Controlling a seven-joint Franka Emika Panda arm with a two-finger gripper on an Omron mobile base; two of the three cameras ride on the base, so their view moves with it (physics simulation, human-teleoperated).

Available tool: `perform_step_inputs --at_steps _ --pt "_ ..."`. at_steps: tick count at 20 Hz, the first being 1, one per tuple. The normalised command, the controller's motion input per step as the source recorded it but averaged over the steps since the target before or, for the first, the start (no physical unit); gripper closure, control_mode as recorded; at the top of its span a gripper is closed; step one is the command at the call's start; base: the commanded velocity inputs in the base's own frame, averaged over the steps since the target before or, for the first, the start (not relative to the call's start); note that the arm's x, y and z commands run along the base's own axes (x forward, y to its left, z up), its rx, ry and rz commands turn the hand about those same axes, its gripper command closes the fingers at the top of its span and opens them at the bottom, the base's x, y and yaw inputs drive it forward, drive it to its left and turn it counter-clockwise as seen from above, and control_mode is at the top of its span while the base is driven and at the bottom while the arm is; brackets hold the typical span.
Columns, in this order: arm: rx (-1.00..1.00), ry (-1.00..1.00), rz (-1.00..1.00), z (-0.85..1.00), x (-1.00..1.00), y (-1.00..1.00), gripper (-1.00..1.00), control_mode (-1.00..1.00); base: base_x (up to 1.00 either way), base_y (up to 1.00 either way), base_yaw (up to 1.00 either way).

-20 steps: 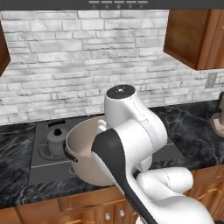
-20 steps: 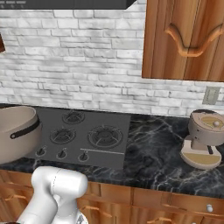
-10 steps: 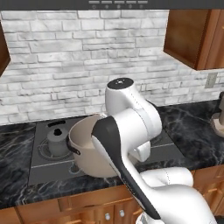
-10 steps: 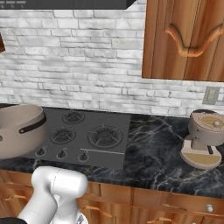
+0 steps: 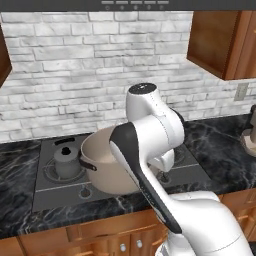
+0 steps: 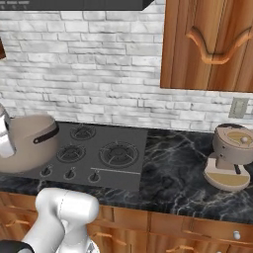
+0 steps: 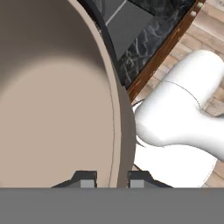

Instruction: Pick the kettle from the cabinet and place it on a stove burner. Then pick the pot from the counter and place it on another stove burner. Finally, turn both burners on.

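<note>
The beige pot [image 5: 107,167] hangs tilted over the front middle of the dark cooktop [image 5: 47,197], its pale inside facing the camera. In the right base view the pot [image 6: 27,143] covers the cooktop's left end, dark side handle toward the burners. My gripper [image 7: 112,180] is shut on the pot [image 7: 52,109], one fingertip inside its rim and one outside. The dark grey kettle [image 5: 67,160] stands upright on the back left burner, just left of the pot. Three bare burners [image 6: 118,153] [image 6: 83,132] lie to the pot's right. Whether the pot rests on a grate is unclear.
Small round knobs [image 6: 69,173] line the cooktop's front edge. Black marble counter [image 6: 173,163] runs to the right, with a beige appliance [image 6: 230,158] on it. Wooden wall cabinets [image 6: 212,44] hang above. A white brick wall [image 5: 100,65] closes off the back.
The arm has swung and carried the pot a little further over the cooktop, away from the kettle. The grip on the rim is unchanged.
</note>
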Motion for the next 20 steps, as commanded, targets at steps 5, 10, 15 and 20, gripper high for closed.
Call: perform_step_inputs --at_steps 5,10,15,20 --pt "0.0 0.0 0.12 0.01 0.38 -0.3 1.0 -1.0 0.0 0.0 0.0" --pt "0.0 0.0 0.1 0.01 0.42 -0.31 1.0 -1.0 0.0 0.0 0.0" --pt "0.0 0.0 0.07 0.0 0.28 -0.25 1.0 -1.0 0.0 0.0 0.0" --pt "0.03 0.0 0.02 0.0 0.36 -0.22 1.0 -1.0 0.0 0.0 0.0"
